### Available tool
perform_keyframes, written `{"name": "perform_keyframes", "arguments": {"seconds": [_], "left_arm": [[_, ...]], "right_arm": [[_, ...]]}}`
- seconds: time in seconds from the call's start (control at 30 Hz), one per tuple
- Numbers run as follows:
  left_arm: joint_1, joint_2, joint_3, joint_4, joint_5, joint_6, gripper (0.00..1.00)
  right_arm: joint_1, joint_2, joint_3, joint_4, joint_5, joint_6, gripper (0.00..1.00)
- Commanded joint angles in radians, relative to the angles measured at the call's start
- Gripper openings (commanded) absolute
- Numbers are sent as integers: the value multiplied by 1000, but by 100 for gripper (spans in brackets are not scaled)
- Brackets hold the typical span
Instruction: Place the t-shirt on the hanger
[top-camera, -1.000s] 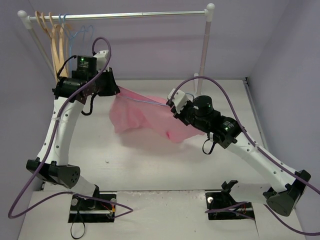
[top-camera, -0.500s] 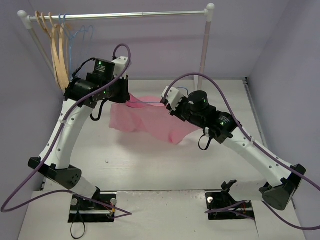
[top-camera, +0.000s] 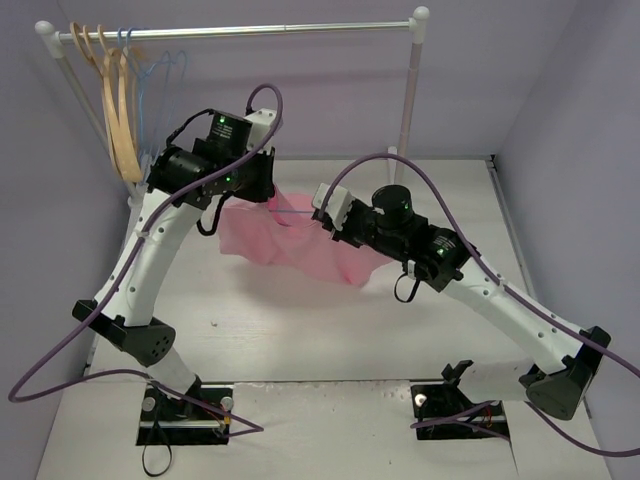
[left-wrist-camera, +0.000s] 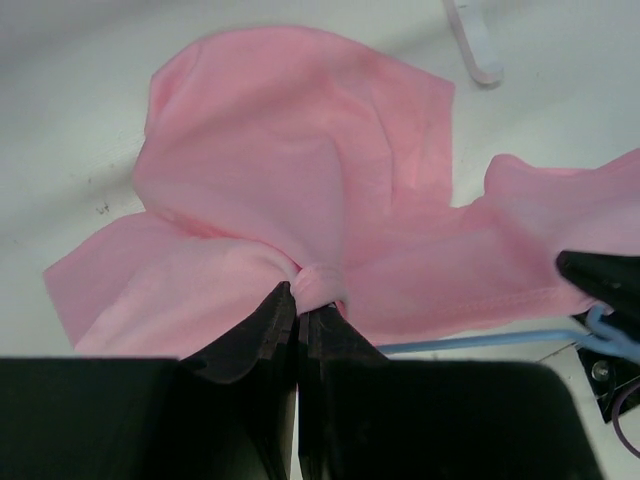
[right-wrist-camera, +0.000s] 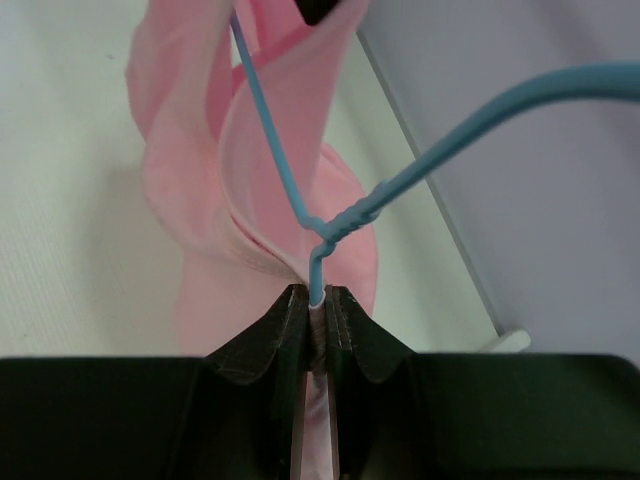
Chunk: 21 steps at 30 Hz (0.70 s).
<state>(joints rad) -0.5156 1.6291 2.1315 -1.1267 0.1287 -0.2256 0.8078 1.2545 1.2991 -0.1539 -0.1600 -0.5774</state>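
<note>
White desk (top-camera: 300, 330) lay beneath the t-shirt (top-camera: 270, 245), left gripper (left-wrist-camera: 297, 296) clamped its cloth, right gripper (right-wrist-camera: 315, 296) pinched the hanger (right-wrist-camera: 348, 212) beside it

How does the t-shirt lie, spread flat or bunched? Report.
Bunched. The t-shirt is gathered in the left gripper's shut jaws and drapes in folds towards the right gripper, whose jaws clamp the hanger.

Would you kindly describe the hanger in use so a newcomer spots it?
Over the white table, a light pink cloth t-shirt is held up. A thin light-blue wire hanger is threaded into it, its neck pinched in the right gripper. Unlike the tan wooden hangers and spare blue hangers, it is off the metal rail.
</note>
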Motion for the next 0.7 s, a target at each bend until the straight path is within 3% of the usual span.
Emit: {"name": "perform_keyframes", "arguments": {"seconds": [0.0,0.2,0.4,0.57,0.67], "left_arm": [[-12,0,57,16,8,-50,0],[-64,-8,-31,96,-21,-151,0],[-72,-20,-107,174,3,-219,0],[-73,-51,-165,197,-14,-210,23],[-72,-58,-174,206,-12,-204,24]], "right_arm": [[27,-33,-14,181,-59,2,0],[27,-73,-72,335,-62,42,0],[14,-69,-67,379,-124,54,0],[-5,-95,-167,405,-141,73,0],[-35,-119,-213,453,-183,112,0]]}}
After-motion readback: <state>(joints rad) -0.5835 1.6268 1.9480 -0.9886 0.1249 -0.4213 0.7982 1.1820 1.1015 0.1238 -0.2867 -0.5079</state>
